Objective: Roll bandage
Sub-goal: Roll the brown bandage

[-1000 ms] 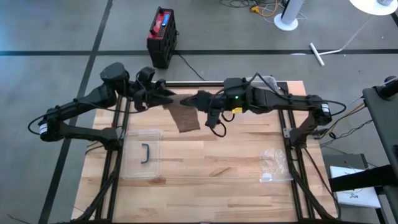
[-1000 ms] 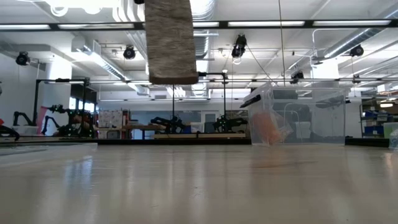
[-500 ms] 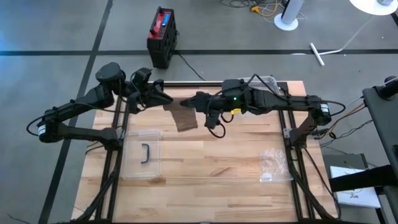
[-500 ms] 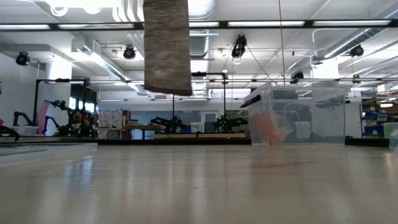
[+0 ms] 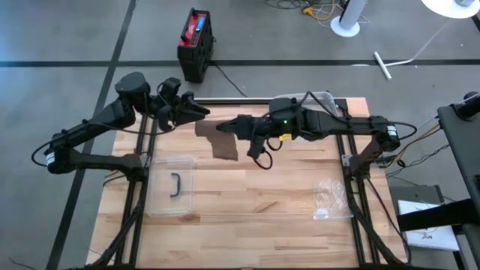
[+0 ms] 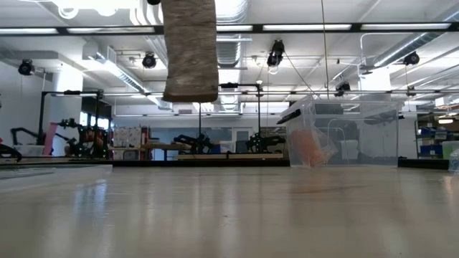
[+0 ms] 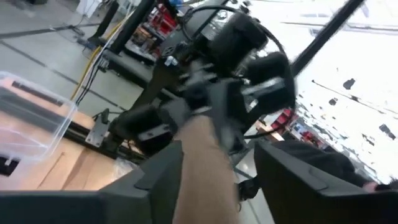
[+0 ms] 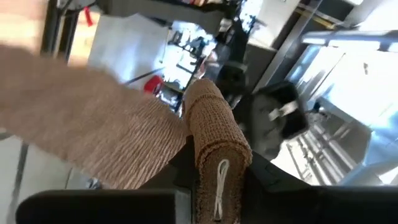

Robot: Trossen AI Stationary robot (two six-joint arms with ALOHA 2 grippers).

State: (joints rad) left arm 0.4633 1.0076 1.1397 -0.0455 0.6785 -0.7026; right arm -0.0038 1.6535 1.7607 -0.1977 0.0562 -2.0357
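Since a moment ago, the left gripper (image 5: 196, 112) is drawing back, fingers apart around the bandage (image 5: 220, 140) strip. Opposite, the right gripper (image 5: 227, 127) is clamping the rolled end between its fingers (loose tail dangling below).

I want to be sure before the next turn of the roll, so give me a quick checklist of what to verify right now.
1. Right gripper clamped on the rolled end of the bandage: ok.
2. Left gripper holding the bandage: not ok; the fingers straddle the strip without pinching.
3. Loose tail hangs clear of the table: ok.
4. Tail hanging straight: not ok, slightly skewed.
5. Clear bin out of the arms' way: ok.
6. Roll wound tight: cannot tell.
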